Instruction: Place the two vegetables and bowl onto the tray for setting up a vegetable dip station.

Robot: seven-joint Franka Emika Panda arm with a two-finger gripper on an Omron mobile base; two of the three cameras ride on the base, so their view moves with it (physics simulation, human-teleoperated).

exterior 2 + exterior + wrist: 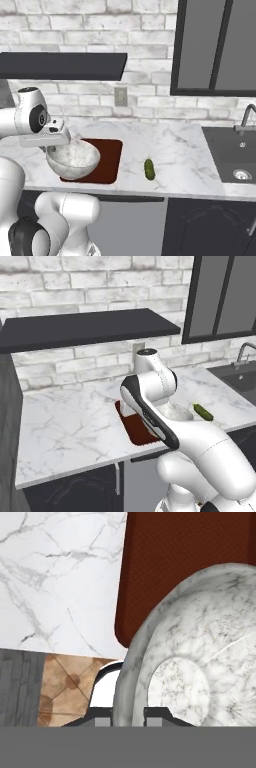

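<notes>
1. From the left base view, the white arm rises in front and hides much of the work; behind it the tray (131, 426) lies flat on the marble desk (70, 426), with its near corner close to the front edge; the bowl (176, 412) peeks out just past the arm's elbow, right of the tray; the cucumber (203, 411) lies further right on the desk, clear of the tray, its long axis slanting from back-left to front-right.

2. From the right base view, the hand (59, 145) is clenched on the bowl's (73, 159) near-left rim; the bowl hangs over the tray's (107, 155) front-left part and I judge it just above it, not yet resting; the tray extends right and back from the hand, so the drop looks to need only a short move that way; the cucumber (149, 169) lies well to the right of the tray, long axis running nearly front to back; I cannot spot the carrot.

3. From the hand view, the two fingertips (102, 714) pinch the bowl's (200, 662) rim between them; the bowl's hollow spreads up and right; the tray (165, 567) lies beyond it, one rounded corner showing beside the bare desk (55, 577).
</notes>
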